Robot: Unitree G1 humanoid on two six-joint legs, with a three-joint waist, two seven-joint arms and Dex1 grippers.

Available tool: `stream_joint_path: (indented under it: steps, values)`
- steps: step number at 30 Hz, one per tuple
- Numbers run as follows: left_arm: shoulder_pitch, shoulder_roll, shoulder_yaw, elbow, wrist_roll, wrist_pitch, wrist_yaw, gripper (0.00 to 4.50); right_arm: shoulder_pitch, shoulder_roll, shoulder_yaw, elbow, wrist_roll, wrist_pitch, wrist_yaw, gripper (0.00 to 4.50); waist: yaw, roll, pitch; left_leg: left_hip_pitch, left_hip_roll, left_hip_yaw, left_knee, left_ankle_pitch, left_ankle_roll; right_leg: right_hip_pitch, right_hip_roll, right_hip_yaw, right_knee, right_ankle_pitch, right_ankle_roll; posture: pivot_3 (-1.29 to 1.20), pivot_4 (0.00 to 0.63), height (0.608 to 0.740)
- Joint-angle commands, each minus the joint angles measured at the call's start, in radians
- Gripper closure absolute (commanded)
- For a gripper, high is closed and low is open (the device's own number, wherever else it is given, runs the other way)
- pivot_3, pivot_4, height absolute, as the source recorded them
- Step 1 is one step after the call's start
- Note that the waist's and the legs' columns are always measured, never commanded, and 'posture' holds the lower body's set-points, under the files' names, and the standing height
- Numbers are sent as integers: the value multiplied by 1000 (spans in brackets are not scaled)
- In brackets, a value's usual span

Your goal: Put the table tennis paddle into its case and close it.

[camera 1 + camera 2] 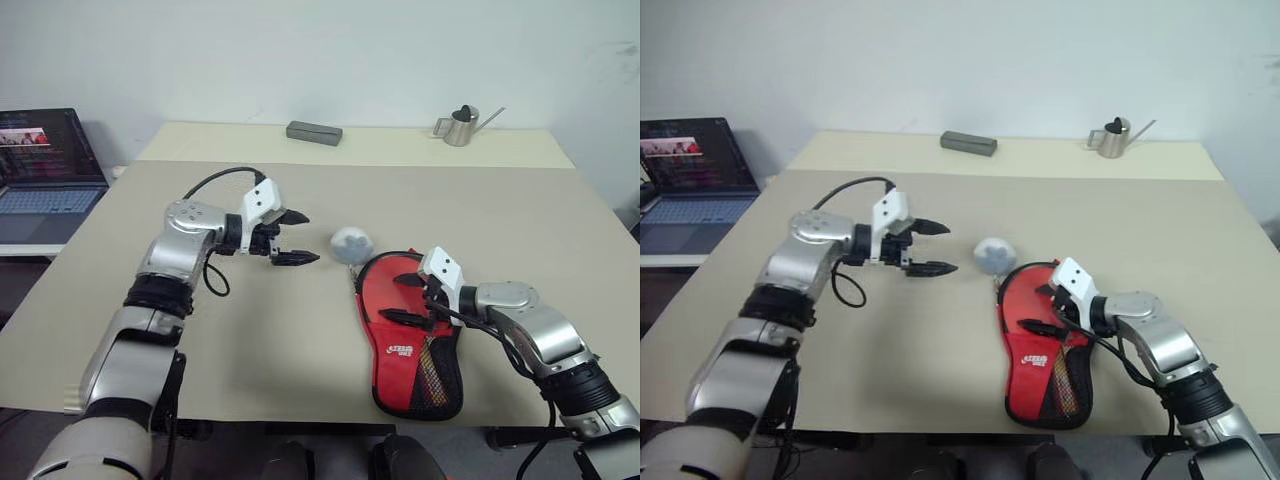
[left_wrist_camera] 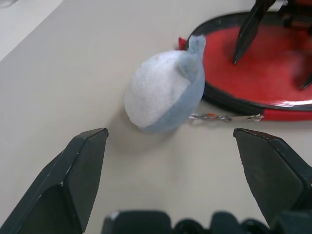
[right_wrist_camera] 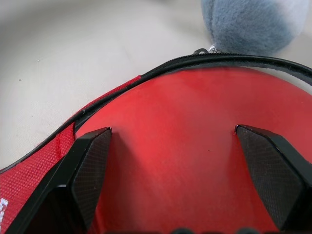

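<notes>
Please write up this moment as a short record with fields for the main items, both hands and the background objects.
case: red paddle-shaped soft pouch with black zipper edge and mesh, lying flat on the beige table
paddle: red round face shows through the pouch's window
charm: small grey-and-white plush ball on a chain at the pouch's rounded end
left hand: open, above the table, pointing toward the plush ball
right hand: open, over the pouch's rounded end
background: grey rectangular block, small metal watering can, open laptop

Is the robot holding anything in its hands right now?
No. The left gripper hangs open near the fluffy grey-white ball; the right gripper is open over the red paddle-shaped case.
</notes>
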Motion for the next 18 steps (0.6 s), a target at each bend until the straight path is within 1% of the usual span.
stream_joint_path:
  steps: [1, 5, 9, 18]
  values:
    - [-71, -43, -20, 114, 54, -127, 0, 0, 25, 6, 12, -3, -8, 39, 12, 67, 0, 0, 0, 0, 0, 0, 0, 0, 0, 0, 0, 0, 0, 0, 0, 0, 150, 740]
    - [-137, -96, -39, 251, 112, -230, 13, 0, 33, 7, 6, -17, -10, 51, 12, 67, 0, 0, 0, 0, 0, 0, 0, 0, 0, 0, 0, 0, 0, 0, 0, 0, 150, 740]
    - [-203, -142, -36, 370, 159, -300, 76, 0, 44, 5, 0, -36, -10, 66, 9, 67, 0, 0, 0, 0, -1, 0, 0, 0, 0, 0, 0, 0, 0, 0, 0, 0, 150, 740]
    - [-247, -202, -39, 474, 233, -367, 123, 0, 64, 0, -13, -72, -9, 93, 8, 67, -1, 0, 0, 0, -1, 0, 0, 0, 0, 0, 0, 0, 0, 0, 0, 0, 150, 740]
